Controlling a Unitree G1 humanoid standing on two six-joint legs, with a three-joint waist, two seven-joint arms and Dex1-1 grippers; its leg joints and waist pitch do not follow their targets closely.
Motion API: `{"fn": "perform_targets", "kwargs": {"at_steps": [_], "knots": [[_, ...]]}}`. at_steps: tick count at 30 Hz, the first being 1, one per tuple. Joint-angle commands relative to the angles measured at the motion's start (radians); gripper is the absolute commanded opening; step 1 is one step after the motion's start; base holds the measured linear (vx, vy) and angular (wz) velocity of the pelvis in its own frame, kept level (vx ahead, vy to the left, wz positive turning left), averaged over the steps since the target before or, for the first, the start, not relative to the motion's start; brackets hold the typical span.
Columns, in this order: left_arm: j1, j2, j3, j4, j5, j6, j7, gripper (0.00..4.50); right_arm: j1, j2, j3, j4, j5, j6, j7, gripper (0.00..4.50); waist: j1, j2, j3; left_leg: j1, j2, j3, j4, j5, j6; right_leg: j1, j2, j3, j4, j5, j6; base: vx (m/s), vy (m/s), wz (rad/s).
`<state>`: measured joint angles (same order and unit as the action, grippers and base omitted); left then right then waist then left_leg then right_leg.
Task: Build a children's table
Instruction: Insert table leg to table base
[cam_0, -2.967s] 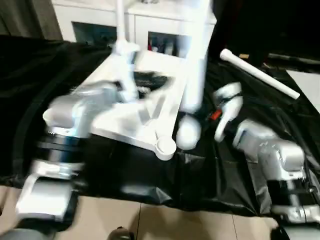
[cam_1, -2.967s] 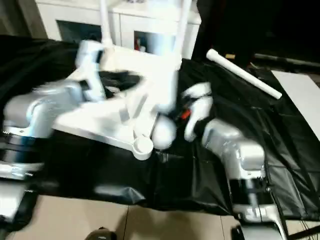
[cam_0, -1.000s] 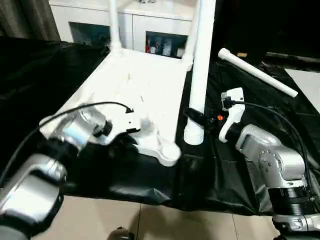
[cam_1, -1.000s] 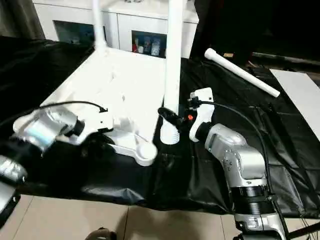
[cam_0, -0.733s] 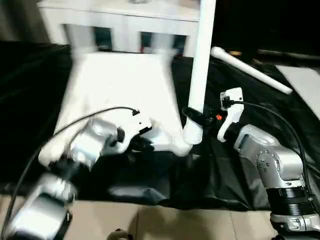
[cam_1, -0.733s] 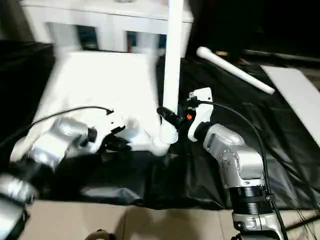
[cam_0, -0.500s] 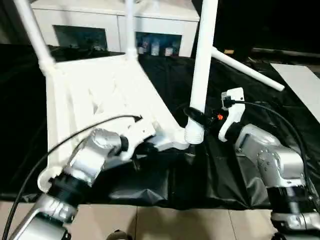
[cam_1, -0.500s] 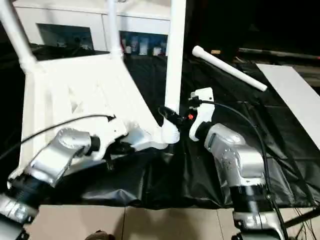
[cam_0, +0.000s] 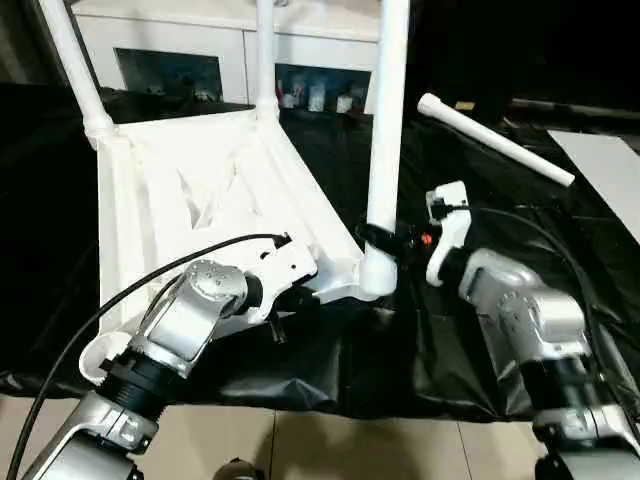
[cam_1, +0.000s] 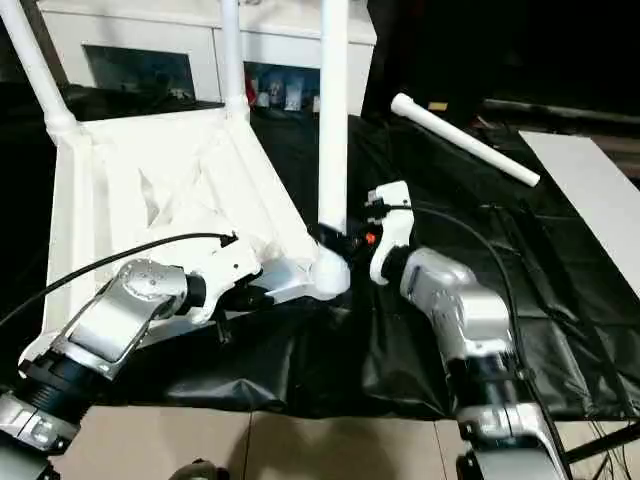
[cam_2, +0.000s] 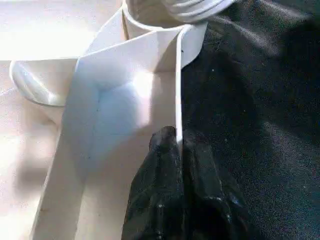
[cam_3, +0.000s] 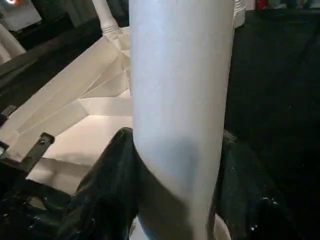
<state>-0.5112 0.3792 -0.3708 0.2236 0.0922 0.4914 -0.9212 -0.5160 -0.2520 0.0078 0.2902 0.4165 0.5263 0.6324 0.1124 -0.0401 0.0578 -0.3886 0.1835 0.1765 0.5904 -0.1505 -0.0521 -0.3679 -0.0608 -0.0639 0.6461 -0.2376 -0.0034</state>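
Left fingers (cam_2: 172, 165) pinched on upturned children's table (cam_0: 200, 190) rim; right fingers (cam_3: 120, 165) clamped around upright leg (cam_0: 385, 150). Loose leg (cam_0: 495, 140) lying beyond on black sheet (cam_0: 420, 350), before white cabinet (cam_0: 200, 40).

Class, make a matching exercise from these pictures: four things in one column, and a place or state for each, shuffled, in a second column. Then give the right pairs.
1. left gripper
2. right gripper
3. loose leg
4. white cabinet

A. lying on the black sheet
B. closed on the tabletop's rim
C. standing behind the table
D. closed around an upright leg

Pairs: 1-B, 2-D, 3-A, 4-C
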Motion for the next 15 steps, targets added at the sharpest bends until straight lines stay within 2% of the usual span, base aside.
{"fn": "perform_targets", "kwargs": {"at_steps": [1, 6, 7, 15], "knots": [[0.002, 0.002, -0.008, -0.019, 0.011, -0.012, 0.025, 0.00, -0.026, 0.001, -0.011, 0.038, -0.017, -0.034, -0.001, 1.83, 0.001, 0.002, -0.066, 0.026, 0.055, -0.018, -0.071, -0.186, -0.011, 0.028, -0.096, 0.054, -0.084, -0.075, -0.207, 0.000, 0.000, 0.00], [0.003, 0.000, -0.007, -0.019, 0.011, -0.022, 0.026, 0.00, -0.059, 0.021, -0.022, 0.119, -0.016, -0.072, 0.008, 1.83, 0.001, 0.000, -0.066, 0.025, 0.055, -0.018, -0.071, -0.184, -0.012, 0.029, -0.095, 0.054, -0.083, -0.076, -0.210, 0.000, 0.000, 0.00], [0.003, 0.001, -0.007, -0.019, 0.010, -0.023, 0.025, 0.00, -0.060, 0.026, -0.023, 0.135, -0.016, -0.075, 0.016, 1.83, 0.000, -0.004, -0.066, 0.025, 0.054, -0.017, -0.070, -0.179, -0.008, 0.029, -0.094, 0.054, -0.083, -0.064, -0.211, 0.000, 0.000, 0.00], [0.000, 0.000, -0.001, -0.016, 0.001, -0.032, 0.022, 0.00, -0.061, 0.052, -0.033, 0.223, -0.016, -0.121, 0.031, 1.83, 0.000, -0.003, -0.065, 0.026, 0.055, -0.018, -0.072, -0.195, -0.009, 0.027, -0.096, 0.053, -0.084, -0.088, -0.212, 0.000, 0.000, 0.00]]}}
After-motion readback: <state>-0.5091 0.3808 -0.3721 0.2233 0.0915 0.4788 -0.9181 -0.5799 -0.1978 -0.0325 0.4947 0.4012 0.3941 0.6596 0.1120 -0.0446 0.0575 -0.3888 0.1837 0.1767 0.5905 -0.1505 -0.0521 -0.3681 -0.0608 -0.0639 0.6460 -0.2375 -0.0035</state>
